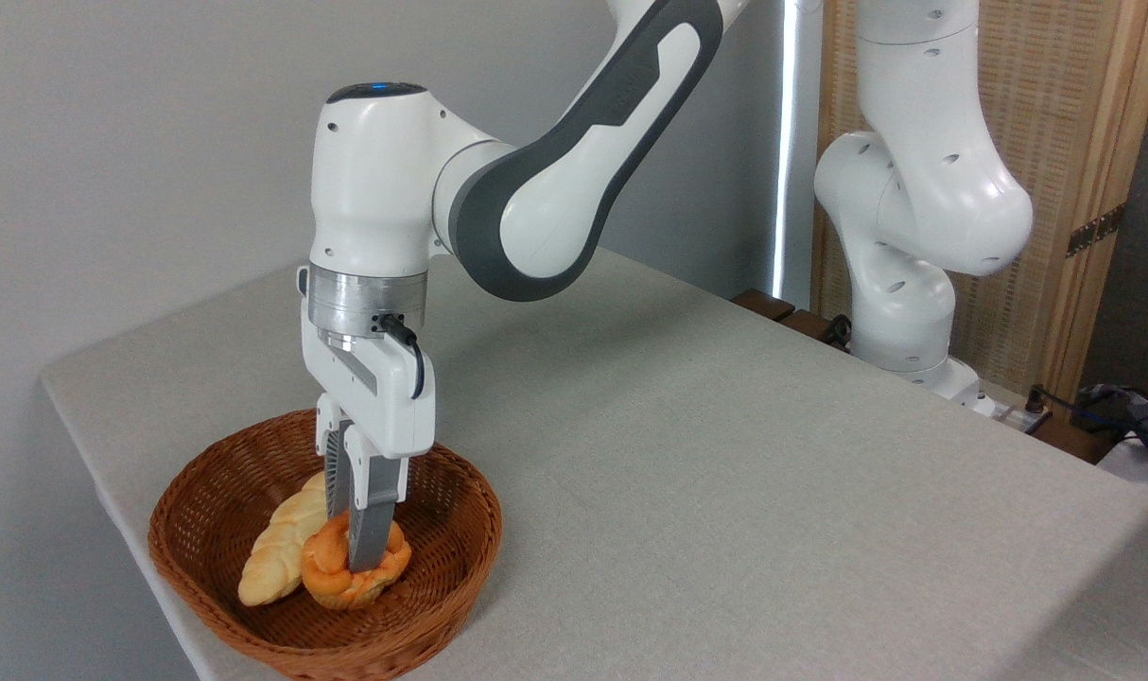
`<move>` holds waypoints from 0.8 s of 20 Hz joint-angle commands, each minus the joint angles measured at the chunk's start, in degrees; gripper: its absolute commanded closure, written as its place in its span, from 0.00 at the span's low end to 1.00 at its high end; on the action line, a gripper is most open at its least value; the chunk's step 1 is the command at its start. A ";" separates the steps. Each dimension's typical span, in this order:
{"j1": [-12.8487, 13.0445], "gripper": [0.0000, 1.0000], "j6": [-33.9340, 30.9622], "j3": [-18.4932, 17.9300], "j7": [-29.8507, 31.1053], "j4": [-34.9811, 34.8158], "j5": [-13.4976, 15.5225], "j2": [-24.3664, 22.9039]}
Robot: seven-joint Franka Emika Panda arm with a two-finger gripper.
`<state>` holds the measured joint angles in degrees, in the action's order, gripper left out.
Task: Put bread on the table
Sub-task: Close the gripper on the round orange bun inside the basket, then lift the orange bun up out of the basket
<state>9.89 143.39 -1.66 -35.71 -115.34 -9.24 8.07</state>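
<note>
Knotted orange-golden bun [342, 572] clamped in grey-fingered hand [356, 558], inside round woven wicker basket [205, 501], pale braided loaf [271, 553] touching alongside, cloth-covered desk [725, 473] beneath

The claw [355, 549] pinches the bread [352, 571] inside the basket [205, 511].

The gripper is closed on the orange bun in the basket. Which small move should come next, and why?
Probably a straight lift. The gripper is shut on the bread, which is still low inside the basket beside the braided loaf; it must clear the rim before moving to the table.
</note>
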 commanded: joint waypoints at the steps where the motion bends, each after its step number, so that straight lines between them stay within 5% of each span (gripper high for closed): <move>1: 0.31 0.65 1.28 -0.63 -0.15 -0.24 1.59 -2.09; 6: 0.31 0.65 -1.26 -1.42 0.12 -0.15 6.86 -6.13; 12: 1.01 0.65 -20.58 -0.98 -0.23 -0.41 14.24 -14.74; 16: 1.54 0.61 -28.15 -1.15 -0.41 -1.20 14.60 -17.82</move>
<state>10.91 119.41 -2.38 -35.65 -114.83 4.14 -6.90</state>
